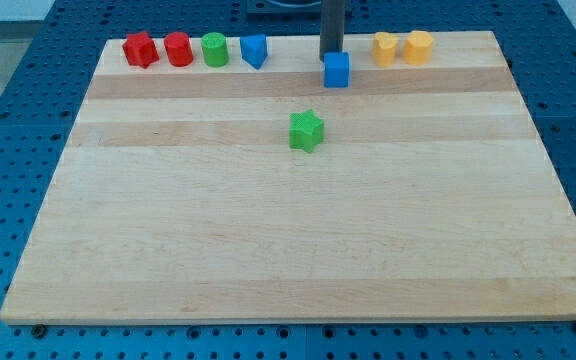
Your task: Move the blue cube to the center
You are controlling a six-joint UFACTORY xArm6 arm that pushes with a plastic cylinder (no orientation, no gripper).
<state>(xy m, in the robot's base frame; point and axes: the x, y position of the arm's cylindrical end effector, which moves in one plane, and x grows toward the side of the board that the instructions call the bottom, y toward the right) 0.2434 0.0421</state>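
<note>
A pale wooden surface [298, 240] of glued planks is seen lying on a blue perforated base [8, 150]; no writing can be read. Along the view's top are ranged a red star [140, 49], red cylinder [178, 49], green cylinder [215, 49], blue wedge [254, 50] (shape uncertain) and two yellow blocks [385, 48] [418, 47]. The blue cube [337, 70] is placed just in front of my tip [330, 53], apparently touching. A green star [306, 131] sits nearer the centre. No jaws can be seen, so no state can be told.
</note>
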